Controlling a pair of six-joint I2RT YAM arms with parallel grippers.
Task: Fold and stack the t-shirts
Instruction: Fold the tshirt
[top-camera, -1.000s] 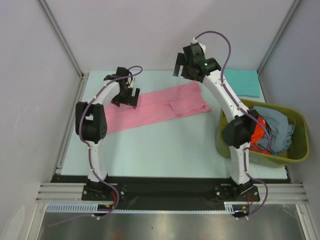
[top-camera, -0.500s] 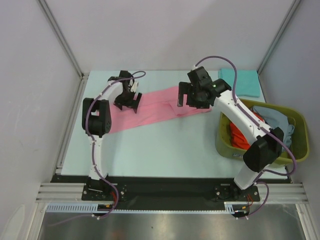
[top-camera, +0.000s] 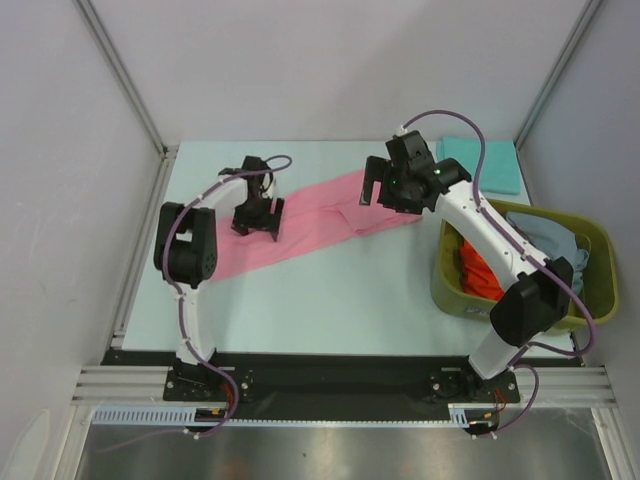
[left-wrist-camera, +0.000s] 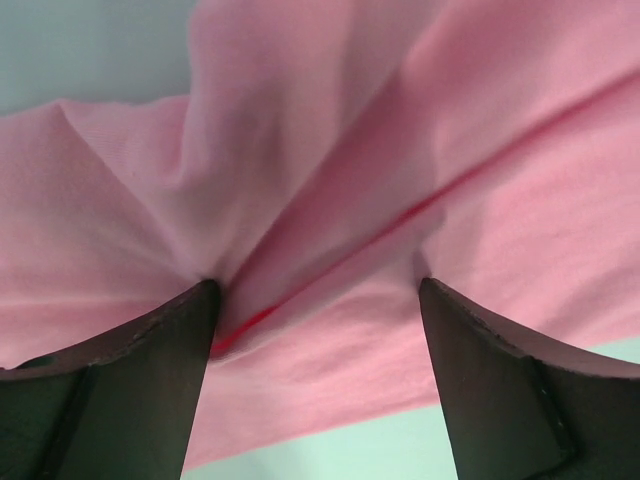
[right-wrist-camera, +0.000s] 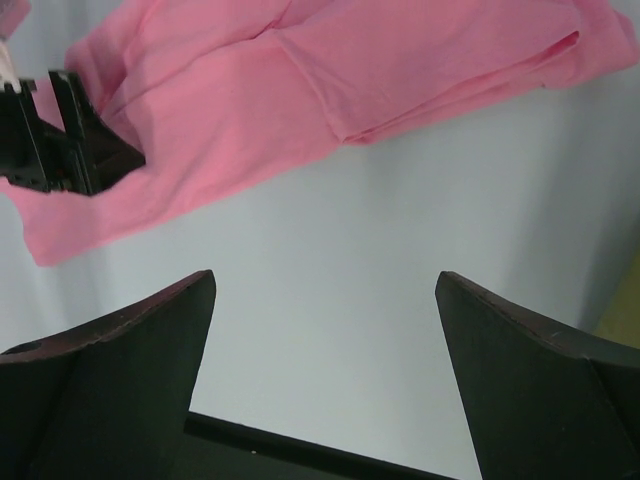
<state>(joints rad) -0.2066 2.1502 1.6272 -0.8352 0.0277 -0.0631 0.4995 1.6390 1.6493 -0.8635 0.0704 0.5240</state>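
Fingers (left-wrist-camera: 130, 390) of the left gripper (top-camera: 258, 214) stand spread, tips down on the pink shirt (top-camera: 320, 215), with a raised crease of cloth between them, not yet pinched. Right gripper (top-camera: 384, 190) hangs by the shirt's right end, its fingers wide apart and gripping nothing. The shirt lies as a long band across the far half of the table (top-camera: 330, 300), left of the basket (top-camera: 600, 300). For a clean fold, each gripper should likely pinch every layer at its end before lifting, both rising together.

Bright even light; close wrist views soft, blurred.
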